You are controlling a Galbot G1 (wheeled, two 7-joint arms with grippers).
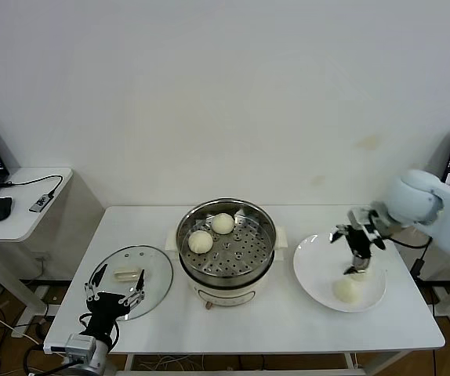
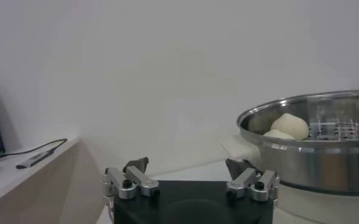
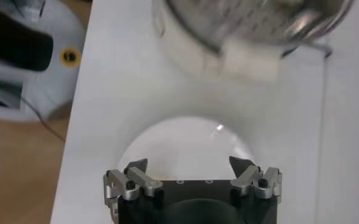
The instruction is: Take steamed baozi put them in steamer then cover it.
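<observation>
White plate under the right hand, two buns already in the steamer.

Right hand (image 1: 357, 252), fingers spread and gripping nothing, hangs over the white plate (image 1: 313, 274) well above a steamed baozi (image 1: 346, 289) lying there. Two more buns (image 1: 212, 233) sit on the perforated tray of the steamer (image 1: 226, 249) at the middle of the desk (image 1: 288, 321). To the left of it, the glass cover (image 1: 129, 279) lies flat on the desk, with the left hand (image 1: 114, 296) parked at its near edge, fingers apart and empty.
</observation>
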